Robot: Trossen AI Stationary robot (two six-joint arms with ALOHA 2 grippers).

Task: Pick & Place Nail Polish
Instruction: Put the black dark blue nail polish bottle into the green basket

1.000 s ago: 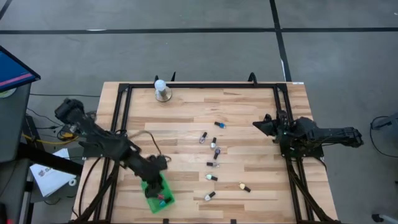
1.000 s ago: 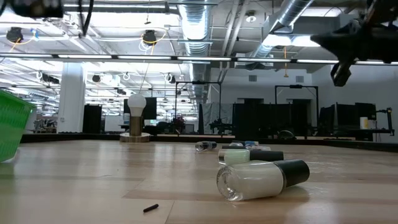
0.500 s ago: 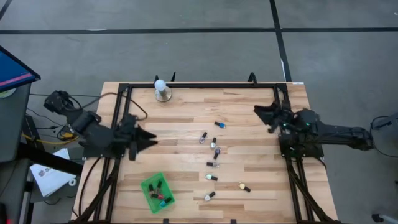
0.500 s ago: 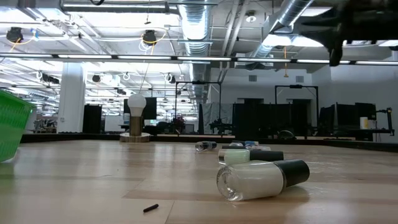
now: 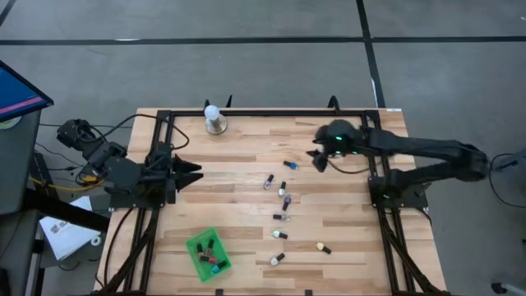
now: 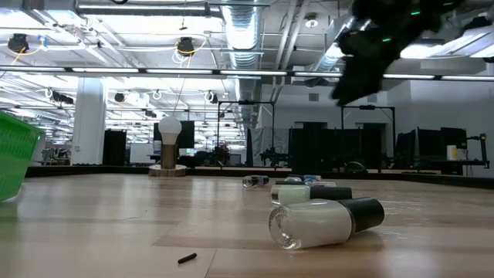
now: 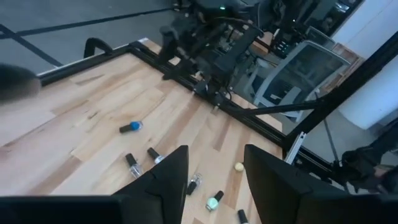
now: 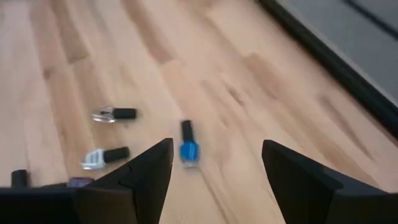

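Note:
Several nail polish bottles (image 5: 281,205) lie on their sides in the middle of the wooden table, and a few more lie in the green basket (image 5: 207,255) at the near left. My right gripper (image 5: 316,158) hangs open above the table, just right of the blue bottle (image 8: 188,148), with nothing between its fingers. My left gripper (image 5: 193,173) stands open and empty at the table's left side, pointing almost level toward the bottles. In the low view a white bottle (image 6: 324,220) lies nearest the camera, with my right gripper (image 6: 363,73) high above it.
A white ball-topped stand (image 5: 214,119) stands at the far left of the table. A black frame (image 5: 160,148) runs along the left, far and right edges. Bare wood lies between the basket and the bottles. A small dark scrap (image 6: 186,258) lies near the front.
My left gripper has risen from over the green basket, drawn back toward the table's left and far side, and tipped from pointing down to almost level. My right arm has swung out from the right edge toward the blue bottle, its gripper now slanting down.

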